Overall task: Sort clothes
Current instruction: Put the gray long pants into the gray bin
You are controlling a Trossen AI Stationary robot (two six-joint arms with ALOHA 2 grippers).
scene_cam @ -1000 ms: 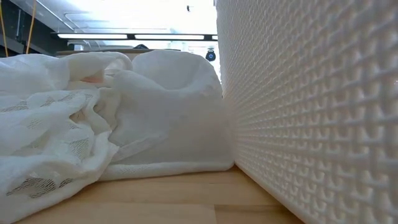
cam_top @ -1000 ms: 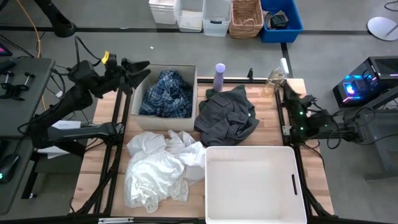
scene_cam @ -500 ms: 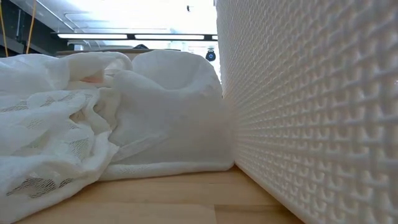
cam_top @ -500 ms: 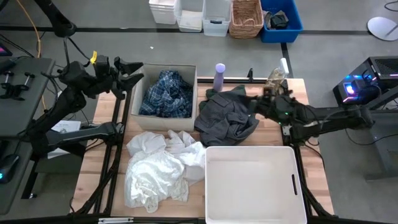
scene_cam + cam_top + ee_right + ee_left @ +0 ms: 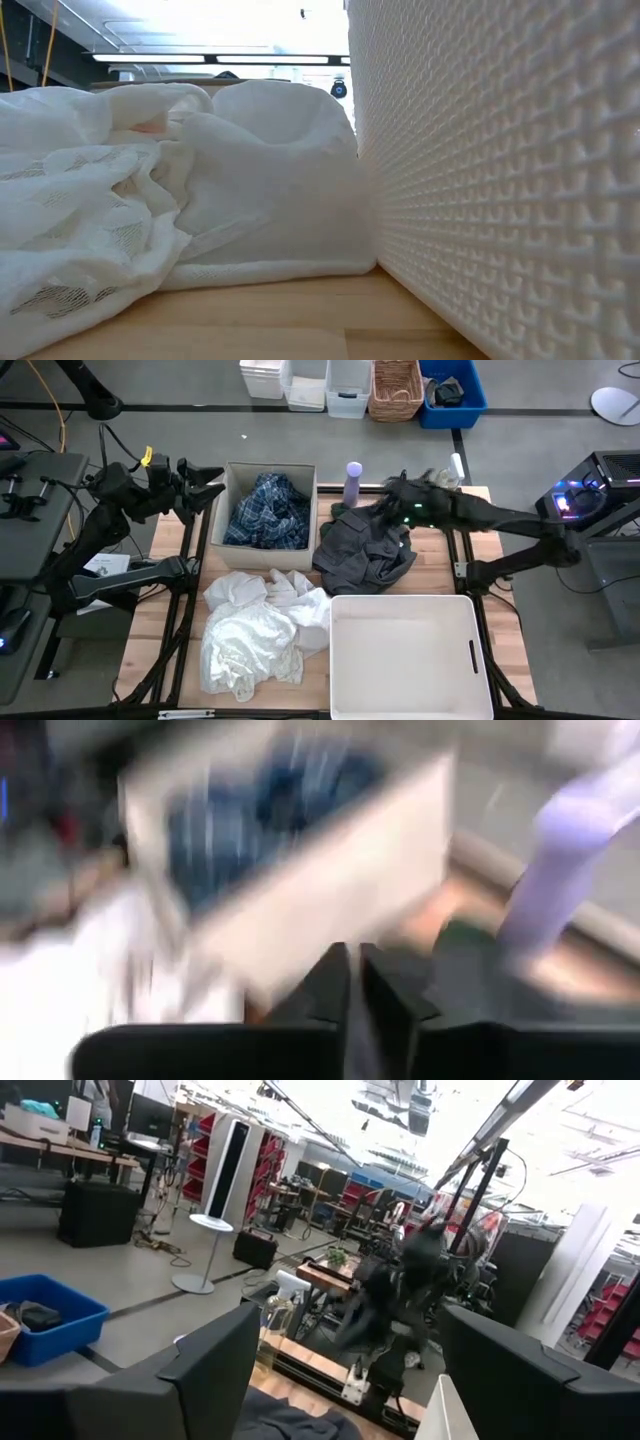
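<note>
No legible writing; plaid shirt (image 5: 268,510) boxed.

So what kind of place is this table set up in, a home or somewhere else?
Most likely a robotics lab or workshop, not a home. The wooden table stands on a bare concrete floor, a computer with glowing lights sits beside it, and the left wrist view shows red storage racks and equipment stands.

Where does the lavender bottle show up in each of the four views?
High view: lavender bottle stands at the table's far edge, right of the box holding the plaid shirt and just behind the dark grey top.
Low view: not in it.
Left wrist view: not visible.
Right wrist view: blurred, beside the box.
Shared landmark: the box with the plaid shirt.
</note>
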